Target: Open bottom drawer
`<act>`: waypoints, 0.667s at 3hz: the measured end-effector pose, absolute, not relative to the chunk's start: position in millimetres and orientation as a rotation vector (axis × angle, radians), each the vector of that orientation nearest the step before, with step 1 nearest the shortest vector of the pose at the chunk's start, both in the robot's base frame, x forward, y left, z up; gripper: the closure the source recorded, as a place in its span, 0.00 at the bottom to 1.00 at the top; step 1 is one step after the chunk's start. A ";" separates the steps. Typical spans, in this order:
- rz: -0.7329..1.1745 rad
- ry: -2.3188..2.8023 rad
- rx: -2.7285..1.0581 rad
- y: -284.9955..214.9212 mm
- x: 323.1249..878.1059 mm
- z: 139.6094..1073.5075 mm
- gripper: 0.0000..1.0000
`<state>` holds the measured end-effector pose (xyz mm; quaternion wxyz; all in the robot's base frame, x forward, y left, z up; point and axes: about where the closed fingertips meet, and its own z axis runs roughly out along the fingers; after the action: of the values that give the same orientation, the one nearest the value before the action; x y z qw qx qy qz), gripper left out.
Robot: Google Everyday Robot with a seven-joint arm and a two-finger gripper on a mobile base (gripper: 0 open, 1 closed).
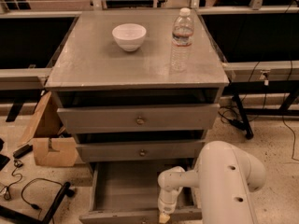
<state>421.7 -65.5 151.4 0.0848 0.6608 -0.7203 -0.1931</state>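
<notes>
Gripper [164,216] at bottom edge of view, its pale tan tip down at the front panel's top edge of the bottom drawer [124,190]; spread or closed: cannot tell. Above the tip a rounded white wrist segment, joined to a fat, smooth white arm [227,183] with small dark holes, coming in from lower right.

Bottom drawer is lowest of three, pulled well out; flat grey inside, shallow box shape, nothing seen in it. Its knob can't be made out.

Middle drawer [107,151] and top drawer [100,119]: grey flat fronts, each with a small round brassy knob at centre, both standing slightly out with dark gaps above them.

Cabinet [88,66]: grey, matte-sheen square top. On it a white round bowl [129,35], glossy, upright, rear centre-left; a clear plastic water bottle [181,41], ribbed, white cap, upright, to the bowl's right, apart from it.

Left of cabinet on speckled floor: brown cardboard box [49,143], black cables [28,196].
</notes>
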 end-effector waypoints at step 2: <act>-0.666 -2.122 1.950 -60.1 399.0 152.0 1.00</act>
<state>399.0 -60.1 152.0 0.0918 0.6565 -0.7144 -0.2243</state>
